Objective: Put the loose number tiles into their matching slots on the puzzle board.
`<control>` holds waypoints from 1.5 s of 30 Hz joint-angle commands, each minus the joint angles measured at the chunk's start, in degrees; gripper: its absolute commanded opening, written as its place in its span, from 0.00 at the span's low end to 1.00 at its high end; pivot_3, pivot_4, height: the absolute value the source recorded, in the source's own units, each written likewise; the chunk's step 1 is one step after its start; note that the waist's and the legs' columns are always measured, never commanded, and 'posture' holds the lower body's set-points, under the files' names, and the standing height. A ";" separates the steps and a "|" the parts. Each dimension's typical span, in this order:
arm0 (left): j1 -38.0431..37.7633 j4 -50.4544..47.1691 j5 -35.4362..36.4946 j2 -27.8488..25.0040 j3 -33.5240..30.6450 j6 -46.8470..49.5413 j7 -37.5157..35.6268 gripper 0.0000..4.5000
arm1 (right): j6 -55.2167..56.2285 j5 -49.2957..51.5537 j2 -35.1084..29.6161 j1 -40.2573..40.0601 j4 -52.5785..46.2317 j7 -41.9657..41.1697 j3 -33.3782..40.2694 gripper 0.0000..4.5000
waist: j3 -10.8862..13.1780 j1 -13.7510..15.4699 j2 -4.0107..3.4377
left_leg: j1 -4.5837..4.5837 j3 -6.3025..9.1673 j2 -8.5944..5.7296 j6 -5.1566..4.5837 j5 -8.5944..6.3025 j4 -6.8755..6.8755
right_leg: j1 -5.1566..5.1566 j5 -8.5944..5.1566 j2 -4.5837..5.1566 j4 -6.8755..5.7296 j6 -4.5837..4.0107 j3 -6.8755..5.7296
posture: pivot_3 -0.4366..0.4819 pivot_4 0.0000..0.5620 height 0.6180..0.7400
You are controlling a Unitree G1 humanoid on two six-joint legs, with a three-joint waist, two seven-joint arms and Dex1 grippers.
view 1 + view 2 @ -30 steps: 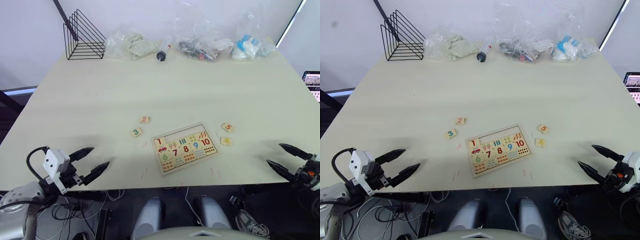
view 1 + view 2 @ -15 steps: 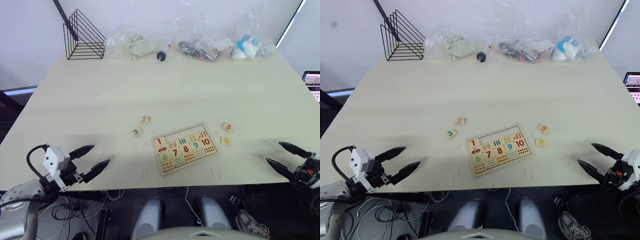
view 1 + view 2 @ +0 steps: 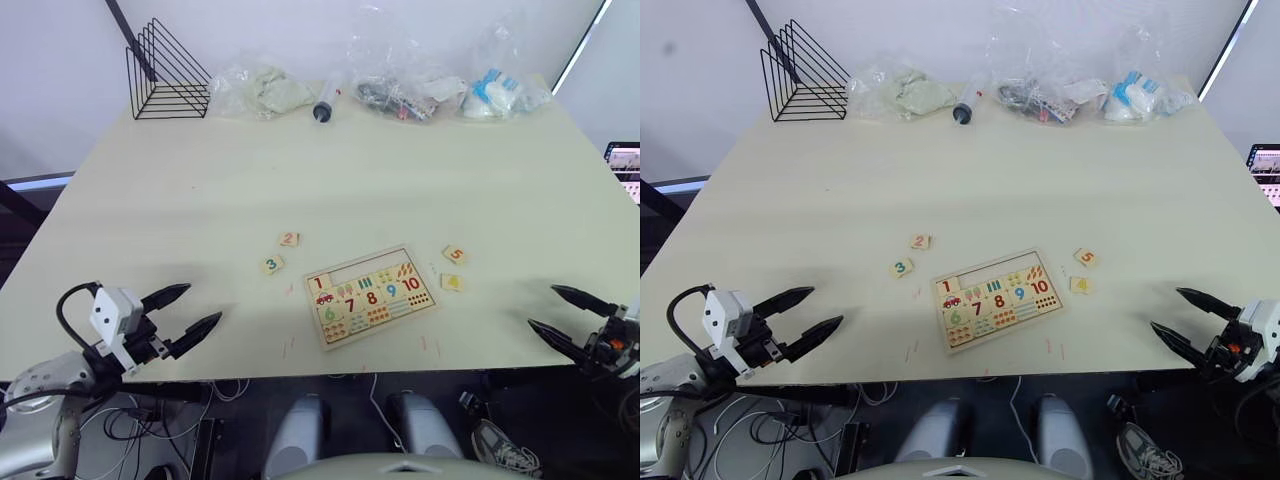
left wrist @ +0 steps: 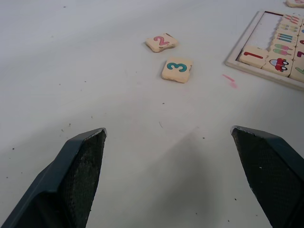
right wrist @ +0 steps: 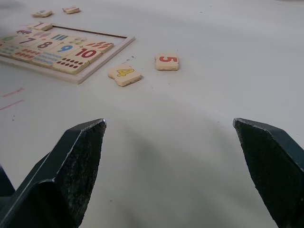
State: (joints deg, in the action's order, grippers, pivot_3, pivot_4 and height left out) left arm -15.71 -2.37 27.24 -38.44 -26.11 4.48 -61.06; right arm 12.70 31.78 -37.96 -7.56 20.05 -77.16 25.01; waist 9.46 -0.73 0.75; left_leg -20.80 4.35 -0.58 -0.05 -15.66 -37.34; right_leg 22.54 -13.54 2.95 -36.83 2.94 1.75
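The puzzle board (image 3: 356, 262) lies near the table's front middle. A tile numbered 1 (image 3: 319, 283) sits at the left end of its row of slots (image 3: 372, 268); the other slots are bare. Loose number tiles 2 (image 3: 289, 239) and 3 (image 3: 272, 265) lie left of the board. Tiles 5 (image 3: 455, 254) and 4 (image 3: 452, 282) lie to its right. My left gripper (image 3: 203, 304) is open over the front-left edge, tiles 2 (image 4: 162, 42) and 3 (image 4: 177, 69) ahead of it. My right gripper (image 3: 541, 306) is open at the front right, facing tiles 4 (image 5: 124, 74) and 5 (image 5: 166, 61).
Along the table's far edge stand a black wire rack (image 3: 165, 75), several plastic bags (image 3: 262, 90) with contents and a syringe-like tube (image 3: 325, 103). A screen (image 3: 625, 160) shows past the right edge. Red marks (image 3: 290, 345) dot the table near the front edge.
Both grippers have shifted only slightly and stay open. The tiles and the board lie where they were.
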 commanded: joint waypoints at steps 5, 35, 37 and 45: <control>1.88 1.59 -0.26 -1.90 0.52 -1.04 -1.29 0.99 | 1.83 0.93 0.27 0.50 -0.14 -1.73 0.76 1.00 | 0.00 0.03 0.00 | 0.00 0.00 0.00 0.00 0.00 0.00 | 0.00 0.00 0.00 0.00 0.00 0.00 | 0.48 0.27 1.00; 31.79 -17.35 -5.68 7.47 19.85 41.87 39.32 0.99 | -3.16 5.22 2.18 -1.49 -17.96 -0.90 -1.70 1.00 | 0.00 0.07 0.01 | -0.03 0.43 -0.22 0.01 0.01 -0.02 | 0.00 0.03 0.00 -0.01 0.05 -0.04 | 0.48 0.27 1.00; 33.70 -18.10 -7.12 10.16 21.63 46.17 43.74 0.99 | -3.34 5.47 1.88 -1.24 -18.35 -1.35 -1.70 1.00 | 0.00 0.12 0.01 | -0.04 0.44 -0.23 0.01 0.01 -0.02 | -0.01 0.04 0.01 -0.01 0.06 -0.04 | 0.48 0.27 1.00; 35.29 -18.26 -12.32 14.61 26.00 54.00 51.44 0.99 | -2.21 5.53 1.84 -1.03 -17.81 -3.48 -0.89 1.00 | 0.00 0.06 0.03 | -0.04 0.46 -0.25 0.02 0.01 -0.01 | 0.00 0.04 -0.01 -0.02 0.06 -0.05 | 0.48 0.27 1.00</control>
State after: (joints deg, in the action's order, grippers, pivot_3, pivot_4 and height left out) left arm 18.23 -18.98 16.47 -23.71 -0.81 58.22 -10.57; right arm 9.55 36.13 -35.38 -8.57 3.18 -80.08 22.89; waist 9.46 -0.67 0.78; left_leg -20.84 4.81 -0.83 -0.03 -15.65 -37.36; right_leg 22.54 -13.50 2.94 -36.84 2.99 1.70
